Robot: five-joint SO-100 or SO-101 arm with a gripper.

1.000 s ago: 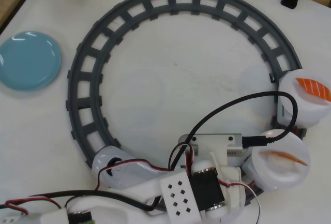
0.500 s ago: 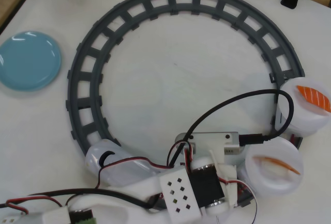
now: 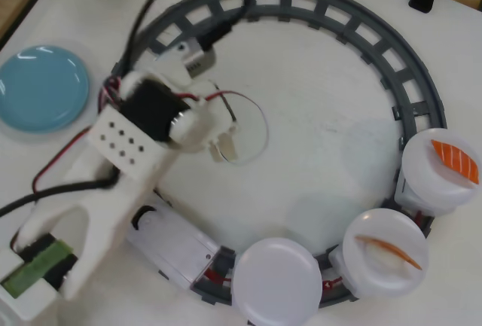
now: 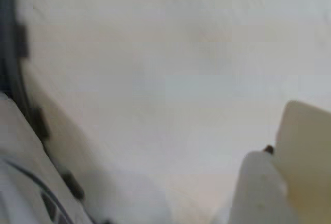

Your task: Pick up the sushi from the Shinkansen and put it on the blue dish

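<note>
- Slipping out is the big worry: the sushi (image 4: 305, 151) sits pinched in the hand (image 3: 222, 141), up over the table (image 3: 316, 115) in the middle of the track (image 3: 120, 115). The wrist view is blurry, so I cannot tell how good the grip is.
- If it falls, the little block may bounce under the arm.
- The blue dish (image 3: 41, 89) is well apart, outside the track on the left of the overhead view. Letting go too soon drops the sushi on the rails.
- The black cable (image 3: 143, 17) loops over the track and could snag.
- The Shinkansen (image 3: 169, 243) sits near the arm and its empty white plate (image 3: 276, 281) just behind; a low swing could bump the train.
</note>
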